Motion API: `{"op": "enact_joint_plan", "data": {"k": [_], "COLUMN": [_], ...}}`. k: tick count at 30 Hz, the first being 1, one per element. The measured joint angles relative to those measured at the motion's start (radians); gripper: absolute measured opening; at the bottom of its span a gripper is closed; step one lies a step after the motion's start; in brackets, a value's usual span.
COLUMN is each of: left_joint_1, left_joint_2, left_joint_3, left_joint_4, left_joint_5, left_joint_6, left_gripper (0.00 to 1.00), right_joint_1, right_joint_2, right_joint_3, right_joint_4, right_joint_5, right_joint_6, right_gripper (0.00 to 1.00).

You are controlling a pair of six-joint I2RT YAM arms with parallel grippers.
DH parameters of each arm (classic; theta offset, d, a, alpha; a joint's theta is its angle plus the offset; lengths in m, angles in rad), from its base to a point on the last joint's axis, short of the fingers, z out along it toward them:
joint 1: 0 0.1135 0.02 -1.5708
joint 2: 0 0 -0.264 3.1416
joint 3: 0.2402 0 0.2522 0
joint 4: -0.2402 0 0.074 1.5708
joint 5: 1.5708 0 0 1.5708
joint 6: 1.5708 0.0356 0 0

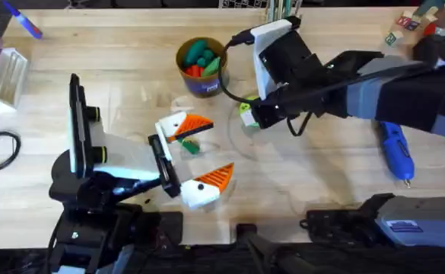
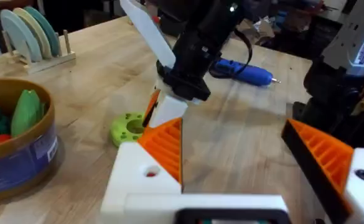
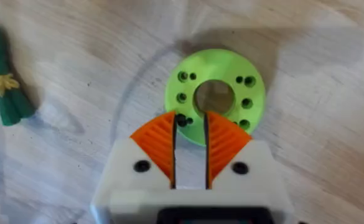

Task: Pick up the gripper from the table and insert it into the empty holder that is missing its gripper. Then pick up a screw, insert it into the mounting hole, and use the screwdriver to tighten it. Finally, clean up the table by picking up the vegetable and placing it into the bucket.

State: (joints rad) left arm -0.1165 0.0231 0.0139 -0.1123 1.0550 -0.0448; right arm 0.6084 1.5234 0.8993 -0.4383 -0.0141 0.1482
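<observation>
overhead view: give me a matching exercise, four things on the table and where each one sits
Things:
1. screwdriver
2. bucket
3. green disc
4. vegetable

Places:
a. right under the right gripper
b. on the table close to the left gripper
c. lying apart on the right side, beside the right arm
d. standing toward the far side, toy vegetables inside

Pairs: 1-c, 2-d, 3-a, 4-b
</observation>
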Motion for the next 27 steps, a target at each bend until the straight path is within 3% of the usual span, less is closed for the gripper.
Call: {"op": "enact_joint_plan", "data": {"k": [4, 10, 18, 27], "left_joint_1": [0.000, 0.000, 0.000, 0.000], "left_joint_2": [0.000, 0.000, 0.000, 0.000], "left_joint_3": [0.000, 0.000, 0.000, 0.000], "left_joint_4": [0.000, 0.000, 0.000, 0.000], "left_joint_5": [0.000, 0.000, 0.000, 0.000], "left_joint_6": [0.000, 0.000, 0.000, 0.000], "left_gripper": [0.985, 0.986, 0.986, 0.986], "right_joint_1": [0.007, 0.009, 0.009, 0.009], "right_joint_2": [0.003, 0.004, 0.004, 0.003], "right_joint_3": [0.001, 0.001, 0.021, 0.303], "right_joint_4": [0.010, 0.019, -0.034, -0.339], "right_joint_5": [0.002, 0.002, 0.002, 0.001], "right_joint_6": [0.000, 0.000, -0.012, -0.072], "right_gripper": [0.195, 0.012, 0.007, 0.006]}}
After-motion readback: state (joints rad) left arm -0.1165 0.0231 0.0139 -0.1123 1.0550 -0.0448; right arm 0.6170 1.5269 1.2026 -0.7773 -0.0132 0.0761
